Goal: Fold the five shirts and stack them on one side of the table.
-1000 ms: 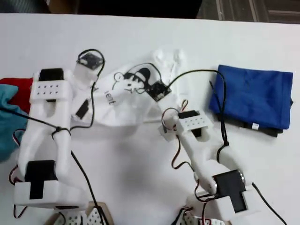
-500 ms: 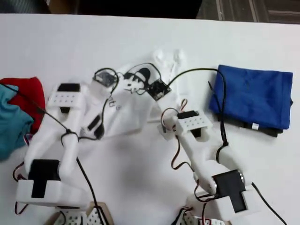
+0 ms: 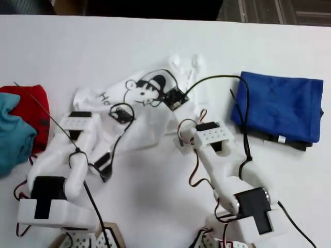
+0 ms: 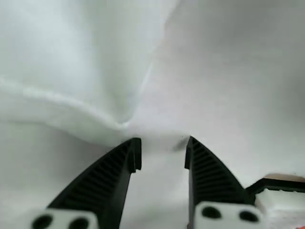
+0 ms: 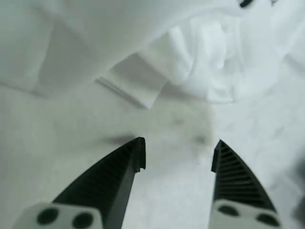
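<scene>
Spread black fingers [image 5: 119, 171] hover just short of the white shirt [image 5: 143, 57].

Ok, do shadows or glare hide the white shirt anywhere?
High view: no glare, white shirt on white table, edges marked by faint shadows. Left wrist view: shaded crease ahead of the left end effector. Right wrist view: soft shadow under the shirt's folded edge.
</scene>
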You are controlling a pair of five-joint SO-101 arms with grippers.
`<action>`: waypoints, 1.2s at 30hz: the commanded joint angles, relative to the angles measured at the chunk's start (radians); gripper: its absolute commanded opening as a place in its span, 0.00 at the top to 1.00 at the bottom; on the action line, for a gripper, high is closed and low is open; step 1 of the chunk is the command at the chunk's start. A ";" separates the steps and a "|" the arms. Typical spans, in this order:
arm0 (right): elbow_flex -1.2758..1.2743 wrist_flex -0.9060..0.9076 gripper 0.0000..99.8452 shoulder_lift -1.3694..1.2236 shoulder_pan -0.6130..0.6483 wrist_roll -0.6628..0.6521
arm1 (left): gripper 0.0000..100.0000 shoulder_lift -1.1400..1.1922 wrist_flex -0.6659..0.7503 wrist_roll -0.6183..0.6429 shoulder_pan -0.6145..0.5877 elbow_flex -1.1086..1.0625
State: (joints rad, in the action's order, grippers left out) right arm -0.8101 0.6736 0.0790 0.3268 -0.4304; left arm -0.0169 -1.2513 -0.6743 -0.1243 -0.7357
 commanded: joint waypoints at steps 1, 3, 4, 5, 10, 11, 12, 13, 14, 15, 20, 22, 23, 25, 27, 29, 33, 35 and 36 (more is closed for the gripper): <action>0.000 -0.013 0.77 -0.002 0.004 0.008 | 0.85 -0.012 -0.017 -0.005 0.002 0.058; 0.000 -0.013 0.77 -0.002 0.004 0.008 | 0.85 -0.012 -0.017 0.012 0.000 0.099; 0.000 -0.015 0.77 -0.002 0.004 0.008 | 0.85 -0.012 -0.015 0.021 -0.002 0.122; 0.000 -0.015 0.77 -0.002 0.004 0.008 | 0.85 -0.012 -0.012 0.026 -0.002 0.142; 0.000 -0.015 0.77 -0.002 0.004 0.006 | 0.81 -0.005 -0.006 0.031 0.000 0.246; 0.000 -0.015 0.77 -0.002 0.004 0.006 | 0.81 -0.003 0.012 0.031 0.000 0.249; 0.000 -0.015 0.77 -0.002 0.004 0.006 | 0.81 -0.003 0.037 0.031 0.000 0.240; 0.000 -0.015 0.77 -0.002 0.004 0.006 | 0.81 -0.003 0.063 0.031 0.000 0.226; 0.000 -0.015 0.77 -0.002 0.004 0.006 | 0.81 -0.003 0.084 0.031 0.000 0.211; 0.000 -0.015 0.77 -0.002 0.004 0.006 | 0.81 -0.003 0.104 0.031 0.000 0.194; 0.000 -0.015 0.77 -0.002 0.004 0.006 | 0.81 -0.003 0.190 0.021 -0.002 0.111; 0.000 -0.015 0.77 -0.002 0.004 0.006 | 0.81 -0.003 0.212 0.021 -0.002 0.090; 0.000 -0.015 0.77 -0.002 0.004 0.006 | 0.81 -0.003 0.224 0.021 -0.002 0.082; 0.000 -0.015 0.77 -0.002 0.005 0.006 | 0.81 -0.003 0.242 0.021 -0.002 0.071; 0.000 -0.015 0.77 -0.002 0.005 0.006 | 0.81 0.005 0.247 0.020 -0.009 0.073; 0.000 -0.015 0.77 -0.002 0.005 0.006 | 0.81 0.041 0.247 0.020 -0.028 0.085; 0.000 -0.015 0.77 -0.002 0.019 0.006 | 0.81 0.147 0.192 0.020 -0.072 0.174; -0.002 -0.015 0.77 -0.002 0.024 0.006 | 0.81 0.189 0.150 0.020 -0.074 0.220; -0.002 -0.015 0.77 -0.002 0.022 0.006 | 0.81 0.204 0.140 0.020 -0.072 0.231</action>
State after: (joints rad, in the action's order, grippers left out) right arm -0.8101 0.6736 0.0790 0.3422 -0.4304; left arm 0.1381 -1.0810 -0.6575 -0.1611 -0.5562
